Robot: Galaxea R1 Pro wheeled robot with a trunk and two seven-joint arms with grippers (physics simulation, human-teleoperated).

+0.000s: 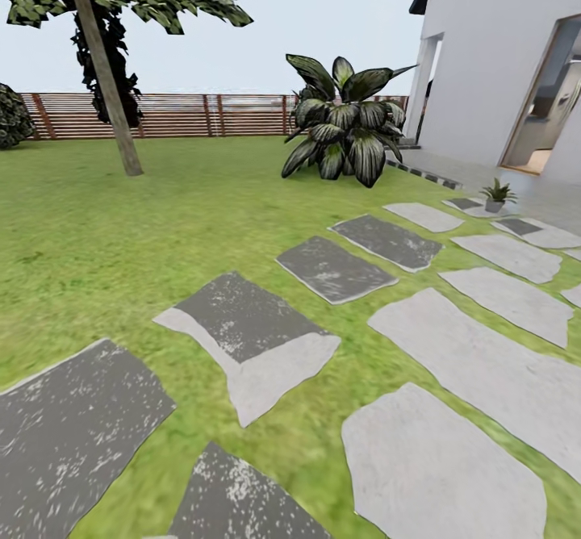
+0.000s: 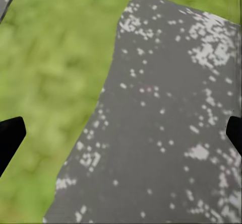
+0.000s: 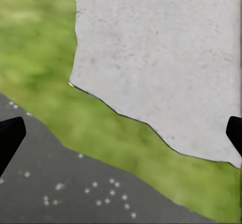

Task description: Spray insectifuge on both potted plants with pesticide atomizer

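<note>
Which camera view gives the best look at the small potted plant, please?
The head view: the potted plant stands upright on pale paving near the house doorway, far right. The wrist views look down at grass and stepping stones.

A home's back garden is showing here: a green lawn (image 1: pixel 121 232) is spreading out, with irregular grey stepping stones (image 1: pixel 335 269) crossing it toward a white house (image 1: pixel 500 55) whose doorway (image 1: pixel 545 107) is standing open. A brown slat fence (image 1: pixel 177 115) is closing off the far side, behind a tree (image 1: pixel 109 79) and a broad-leaved shrub (image 1: pixel 347 123).
</note>
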